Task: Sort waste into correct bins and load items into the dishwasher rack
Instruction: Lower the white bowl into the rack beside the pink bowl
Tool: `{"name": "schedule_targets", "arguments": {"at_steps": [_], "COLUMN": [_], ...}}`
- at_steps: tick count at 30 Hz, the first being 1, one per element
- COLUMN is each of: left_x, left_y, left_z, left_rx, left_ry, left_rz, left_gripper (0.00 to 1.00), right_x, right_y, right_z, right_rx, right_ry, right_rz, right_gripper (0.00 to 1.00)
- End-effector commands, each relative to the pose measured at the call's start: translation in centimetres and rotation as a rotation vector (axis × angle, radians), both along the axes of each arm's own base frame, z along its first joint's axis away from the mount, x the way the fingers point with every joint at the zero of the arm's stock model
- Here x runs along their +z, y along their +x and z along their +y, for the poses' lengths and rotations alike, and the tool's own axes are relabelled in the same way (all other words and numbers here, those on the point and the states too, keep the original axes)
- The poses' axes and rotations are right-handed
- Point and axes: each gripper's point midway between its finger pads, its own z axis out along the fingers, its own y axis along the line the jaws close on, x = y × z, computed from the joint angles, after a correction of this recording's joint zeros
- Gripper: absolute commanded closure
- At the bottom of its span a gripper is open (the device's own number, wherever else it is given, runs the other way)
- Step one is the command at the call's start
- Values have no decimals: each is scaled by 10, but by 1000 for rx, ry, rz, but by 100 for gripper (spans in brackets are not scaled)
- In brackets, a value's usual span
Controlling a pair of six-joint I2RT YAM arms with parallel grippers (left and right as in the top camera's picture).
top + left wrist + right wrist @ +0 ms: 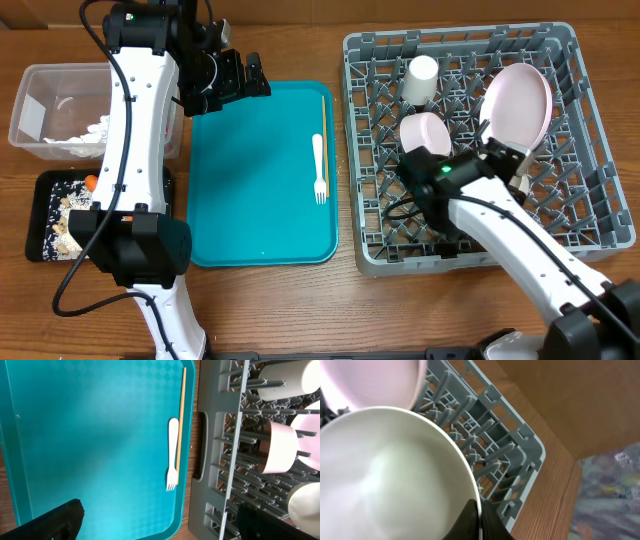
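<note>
The grey dishwasher rack (590, 215) holds a white cup (420, 80), a pink bowl (425, 132) and an upright pink plate (517, 105). My right gripper (480, 520) is above the rack (490, 425). It is shut on the rim of a white bowl (385, 475), next to the pink plate (375, 380). My left gripper (235, 80) hangs open and empty over the far left corner of the teal tray (250, 180). A white fork (319, 168) and wooden chopsticks (325, 120) lie on the tray; the left wrist view also shows the fork (172, 452) and chopsticks (182, 400).
A clear tub (30, 90) at the far left holds a white napkin (85, 135). In front of it, a black tray (35, 215) holds beige food scraps and an orange carrot (90, 182). The left arm crosses over both bins.
</note>
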Motion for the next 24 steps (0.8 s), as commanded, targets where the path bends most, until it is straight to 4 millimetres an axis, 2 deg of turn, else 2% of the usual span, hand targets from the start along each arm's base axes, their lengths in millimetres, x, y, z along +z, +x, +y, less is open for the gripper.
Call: {"name": "schedule_targets", "arguments": {"at_steps": [1, 10, 15, 20, 24], "left_x": [20, 20, 20, 20, 20], "left_y": [-1, -1, -1, -1, -1], "left_z": [-2, -2, -3, -3, -2], "left_rx": [-13, -13, -13, -13, -13], "left_ry": [-1, -1, -2, -2, -1], "left_rz": [-60, -60, -60, -60, -60], "left_gripper": [0, 0, 0, 0, 0], "right_x": [-15, -32, -25, -4, 0], "right_y": [2, 2, 7, 12, 11], "right_z": [6, 13, 18, 23, 26], "right_rx": [26, 44, 45, 37, 76], "right_ry": [-37, -73, -53, -29, -22], "right_rz": [81, 170, 156, 152, 234], "right_gripper": [96, 96, 96, 95, 95]}}
